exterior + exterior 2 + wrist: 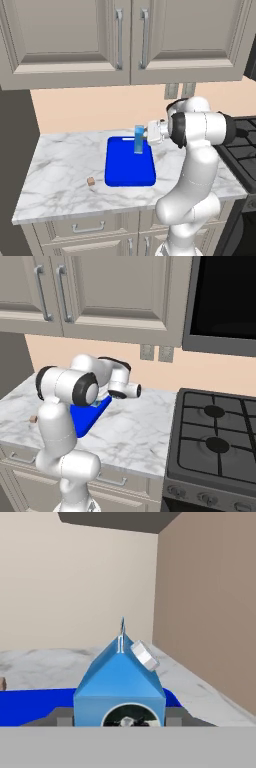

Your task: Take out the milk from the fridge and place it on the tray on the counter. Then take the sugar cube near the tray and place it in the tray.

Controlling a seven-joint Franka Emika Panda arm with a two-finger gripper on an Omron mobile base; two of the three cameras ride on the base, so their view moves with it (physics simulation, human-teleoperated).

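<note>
The arm (192,165) is glossy white, built of thick rounded segments. Dark, near-black bands ring its joints. The wrist narrows to a pale grey gripper (146,134) with small dark grey fingertips (61,717), blocky and matte.

light: bright, even, rendered | shadows: faint | glare: slight sheen on arm | focus: sharp throughout

- Beige upper cabinets (125,40) with metal handles (119,37) hanging above.
- Two wall outlets (179,90) sitting on the peach backsplash (90,110).
- Black gas stove (215,451) standing at right, dark microwave (225,301) mounted over it.
</note>
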